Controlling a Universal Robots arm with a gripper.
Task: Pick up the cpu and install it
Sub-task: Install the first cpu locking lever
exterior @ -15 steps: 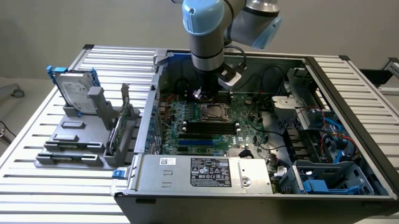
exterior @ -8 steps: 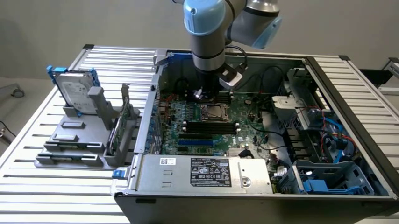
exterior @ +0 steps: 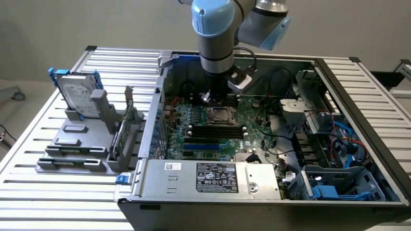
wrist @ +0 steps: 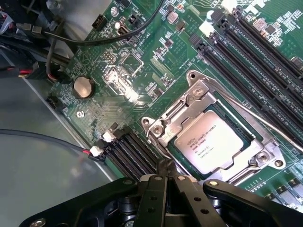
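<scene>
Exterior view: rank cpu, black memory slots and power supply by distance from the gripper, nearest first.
1. cpu, right beside the gripper.
2. black memory slots, just camera-side of the cpu.
3. power supply, closest to the camera.

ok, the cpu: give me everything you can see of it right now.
The cpu is a small flat square chip with a dull silver metal top that carries faint printed lines. It lies flat in the socket on the green motherboard, with the socket's metal frame around its edges. The gripper hangs by one side of that frame, holding nothing and clear of the chip.
</scene>
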